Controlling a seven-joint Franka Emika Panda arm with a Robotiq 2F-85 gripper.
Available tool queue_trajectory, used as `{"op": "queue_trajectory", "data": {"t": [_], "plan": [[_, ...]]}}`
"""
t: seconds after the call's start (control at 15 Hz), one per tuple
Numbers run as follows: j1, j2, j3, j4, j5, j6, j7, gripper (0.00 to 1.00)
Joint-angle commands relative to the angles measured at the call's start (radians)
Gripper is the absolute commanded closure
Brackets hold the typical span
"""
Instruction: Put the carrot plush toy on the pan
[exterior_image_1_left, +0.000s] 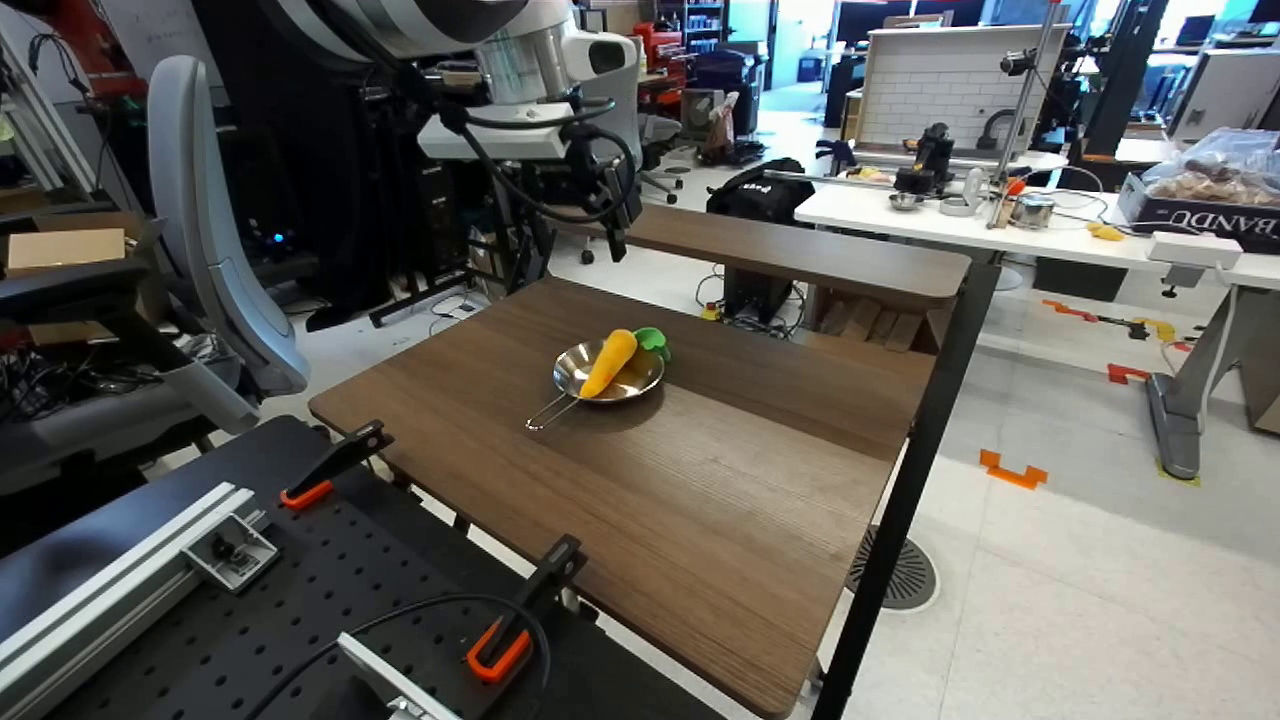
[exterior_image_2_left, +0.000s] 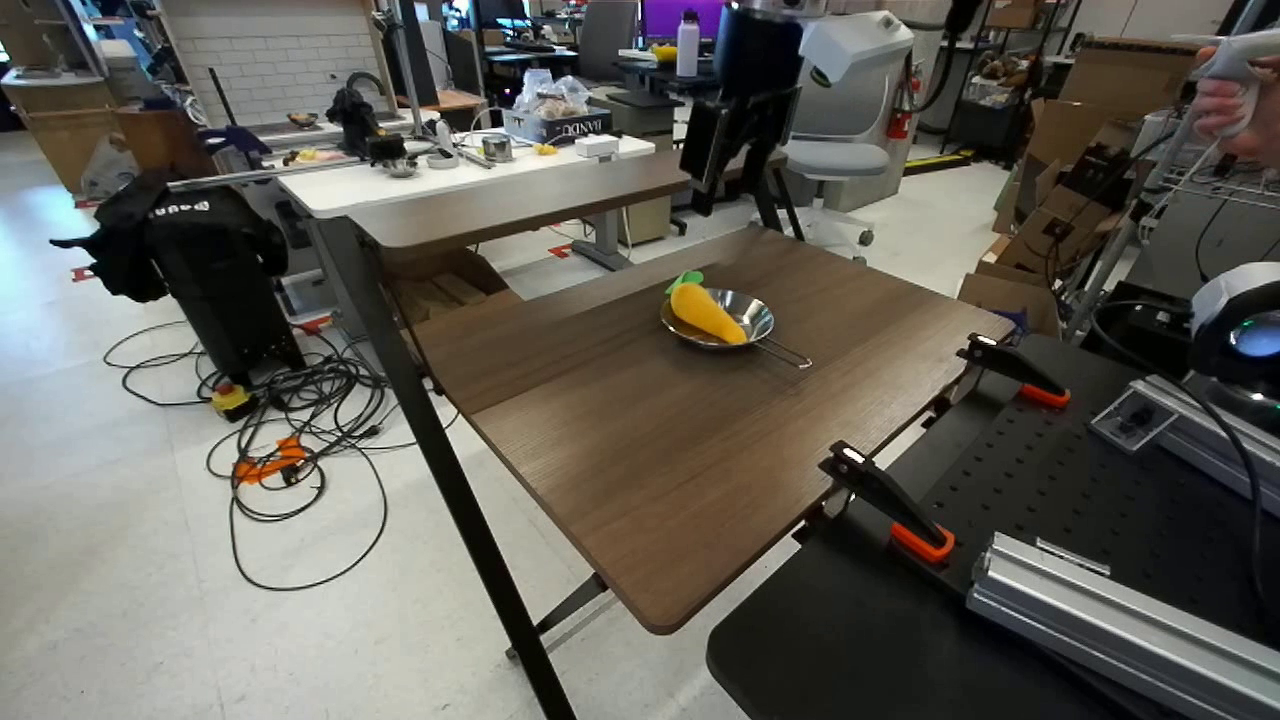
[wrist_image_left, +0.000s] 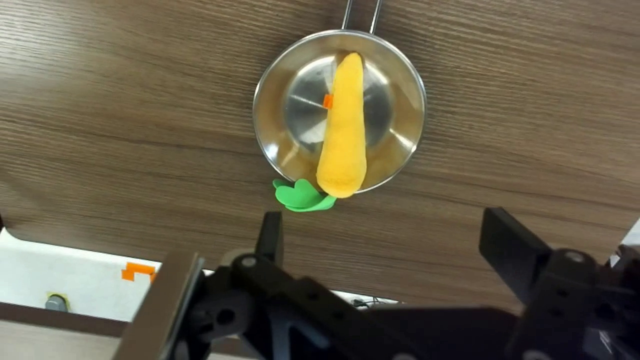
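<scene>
The claw (wrist_image_left: 384, 227) hangs gaping wide over the worktop (exterior_image_1_left: 700, 500), nothing in its grip; the carrot plush toy (wrist_image_left: 345, 135) lies in the pan (wrist_image_left: 400, 120), green tuft (wrist_image_left: 302, 197) at its far end; only the wrist view shows me an orange tab (wrist_image_left: 328, 101) against its side

Bright, diffuse lighting in both exterior views. In an exterior view, near-white glare on the far floor (exterior_image_1_left: 795, 105) and deep black tones behind the grey chair (exterior_image_1_left: 190, 200). In both exterior views, soft shadow across the far part of the table (exterior_image_1_left: 700, 540), with a straight edge against a paler area. In the wrist view, sharp highlights on the pan (wrist_image_left: 387, 117), pale glare on the table to the left, and soft focus on the nearest parts of the gripper (wrist_image_left: 382, 217).
</scene>
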Motion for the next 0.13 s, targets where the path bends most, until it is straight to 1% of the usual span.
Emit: {"op": "queue_trajectory", "data": {"t": [0.0,0.07], "plan": [[-0.011,-0.02,0.011,-0.007,-0.003,-0.011,0.008,0.0],[-0.012,-0.033,0.012,-0.011,-0.003,-0.014,0.009,0.0]]}}
